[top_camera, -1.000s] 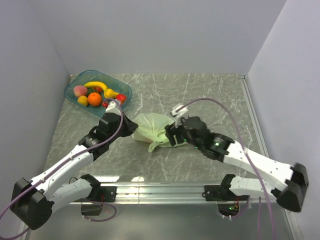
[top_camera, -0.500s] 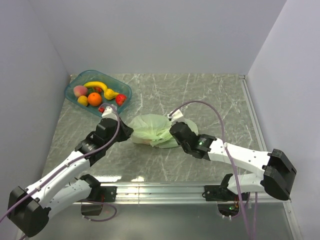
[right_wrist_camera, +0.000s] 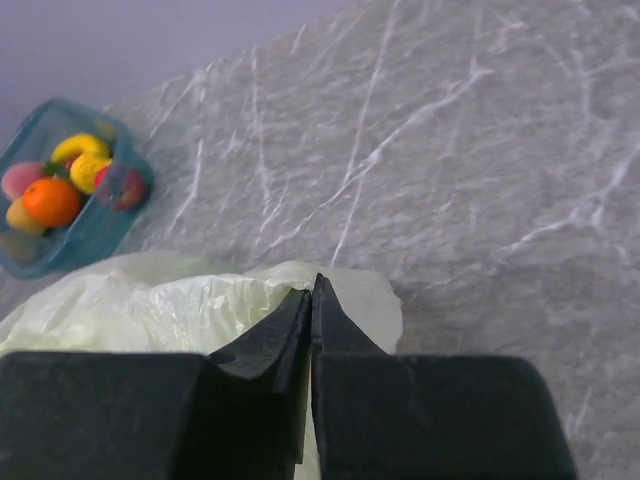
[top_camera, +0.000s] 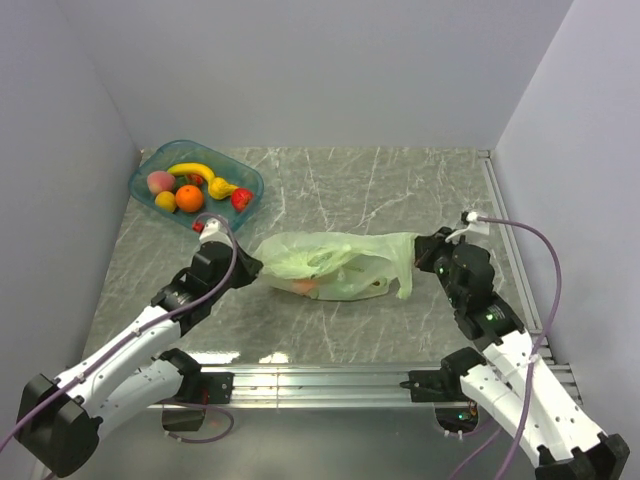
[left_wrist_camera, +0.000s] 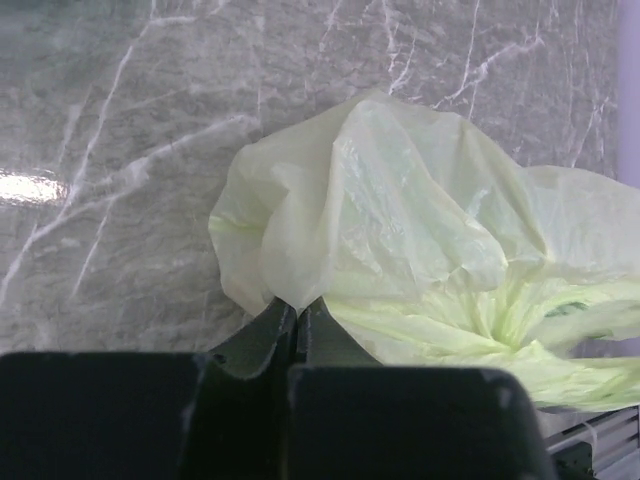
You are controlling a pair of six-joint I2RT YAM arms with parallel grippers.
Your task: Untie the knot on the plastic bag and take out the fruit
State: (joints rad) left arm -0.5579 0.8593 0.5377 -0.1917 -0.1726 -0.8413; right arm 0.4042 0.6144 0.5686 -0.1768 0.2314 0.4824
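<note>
The plastic bag (top_camera: 335, 265), a thin, crinkled, translucent pale green film, lies at the centre of the marbled grey desk (top_camera: 400, 190). It is drawn into a long band from 9 to 3 o'clock; half a second ago it was a compact bundle. An orange-red fruit (top_camera: 308, 287) shows through the film. The left claw (top_camera: 257, 270) is clamped on the bag's 9 o'clock end. The right claw (top_camera: 420, 262) grips the 3 o'clock end, having shifted toward 3 o'clock. A translucent teal tray (top_camera: 150, 158) stands at 10 o'clock.

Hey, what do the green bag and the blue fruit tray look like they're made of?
The plastic bag looks like thin, translucent pale green film: it crinkles and something orange shows through. The tray seems rigid, see-through teal plastic, its fruit visible through the wall.
</note>
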